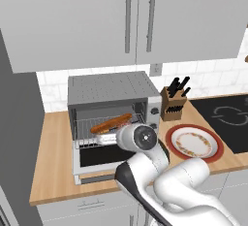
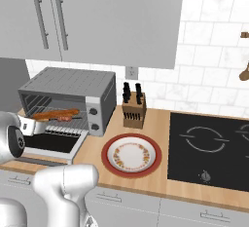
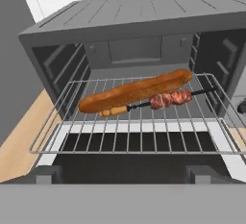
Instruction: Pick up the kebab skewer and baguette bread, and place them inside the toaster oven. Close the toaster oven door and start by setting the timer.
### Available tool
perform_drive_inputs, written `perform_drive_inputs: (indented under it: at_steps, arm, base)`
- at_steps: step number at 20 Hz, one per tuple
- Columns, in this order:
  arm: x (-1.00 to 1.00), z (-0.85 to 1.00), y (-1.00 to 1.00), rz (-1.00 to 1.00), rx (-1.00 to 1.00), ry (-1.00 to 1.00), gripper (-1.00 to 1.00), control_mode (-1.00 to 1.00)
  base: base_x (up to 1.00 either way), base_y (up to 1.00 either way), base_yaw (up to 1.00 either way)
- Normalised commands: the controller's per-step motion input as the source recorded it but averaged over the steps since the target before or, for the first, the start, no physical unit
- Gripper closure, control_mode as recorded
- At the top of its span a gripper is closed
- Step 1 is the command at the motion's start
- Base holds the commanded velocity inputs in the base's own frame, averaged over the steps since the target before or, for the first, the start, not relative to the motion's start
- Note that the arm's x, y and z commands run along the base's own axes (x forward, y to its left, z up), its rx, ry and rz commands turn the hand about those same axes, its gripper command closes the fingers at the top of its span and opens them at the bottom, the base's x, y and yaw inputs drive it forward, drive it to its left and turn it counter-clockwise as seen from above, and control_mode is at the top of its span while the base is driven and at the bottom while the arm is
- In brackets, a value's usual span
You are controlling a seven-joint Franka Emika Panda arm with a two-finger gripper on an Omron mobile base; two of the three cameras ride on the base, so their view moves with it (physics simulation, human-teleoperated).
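The toaster oven (image 1: 109, 91) (image 2: 73, 82) (image 3: 144, 16) stands on the counter, and its door (image 1: 97, 155) (image 2: 51, 144) hangs dropped open. On its wire rack (image 3: 144, 136) lie the baguette bread (image 3: 137, 90) (image 1: 111, 123) (image 2: 56, 113) and, just in front of it and touching it, the kebab skewer (image 3: 168, 98) (image 2: 65, 118). My gripper (image 3: 125, 175) (image 2: 35, 124) is open and empty, hovering over the open door right in front of the rack. Two round knobs (image 2: 93, 119) sit on the oven's right panel.
A red-rimmed plate (image 1: 170, 145) (image 2: 106, 155) lies to the right of the oven on the wooden counter (image 1: 53, 162). A knife block (image 1: 173, 103) (image 2: 134, 110) stands behind it. Further right is a black cooktop (image 1: 227, 118) (image 2: 209, 148). Wall cabinets hang above.
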Motion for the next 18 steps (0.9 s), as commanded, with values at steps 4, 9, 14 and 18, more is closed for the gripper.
perform_drive_inputs:
  at_steps: [4,9,14,18]
  arm:
    - [0.18,-0.16,0.1,-0.01,0.0,-0.09,-1.0,-1.0]
    - [0.01,-0.24,0.01,0.0,0.0,-0.03,-1.0,-1.0]
    - [0.06,-0.3,0.0,0.01,0.0,-0.05,-1.0,-1.0]
    - [0.07,-0.28,0.0,0.02,0.0,-0.04,-1.0,-1.0]
  base:
    - [0.0,0.0,0.0]
    - [0.0,0.0,0.0]
    - [0.0,0.0,0.0]
    - [0.0,0.0,0.0]
